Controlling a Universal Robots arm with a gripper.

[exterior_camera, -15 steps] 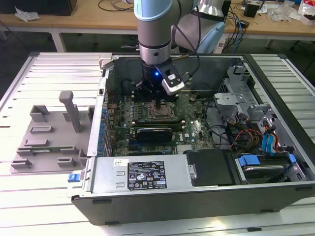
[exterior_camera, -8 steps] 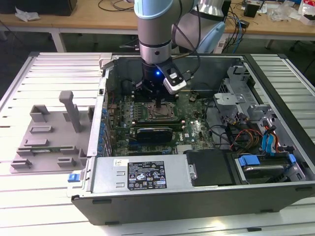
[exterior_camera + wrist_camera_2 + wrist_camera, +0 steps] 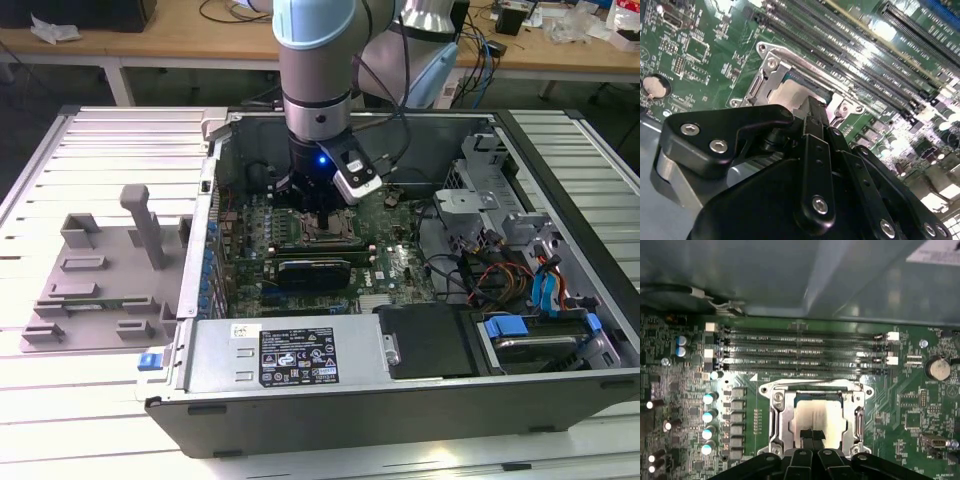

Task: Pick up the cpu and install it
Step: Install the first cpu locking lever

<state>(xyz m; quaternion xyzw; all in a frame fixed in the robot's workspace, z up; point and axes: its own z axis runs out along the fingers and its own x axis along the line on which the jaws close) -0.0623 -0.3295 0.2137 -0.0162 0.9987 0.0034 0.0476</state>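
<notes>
The cpu, a pale silver square, lies inside the open metal socket frame on the green motherboard. In the second wrist view the cpu shows just beyond my black fingers. My gripper hangs directly over the socket with its two fingertips pressed together at the cpu's near edge. They do not pinch that edge. In the exterior view the gripper reaches down into the open computer case, over the middle of the board.
Rows of memory slots run beside the socket, and capacitors stand on its other side. The case wall with a white label lies toward the front. A grey plastic tray sits at the exterior view's left. Cables and drive bays fill the exterior view's right.
</notes>
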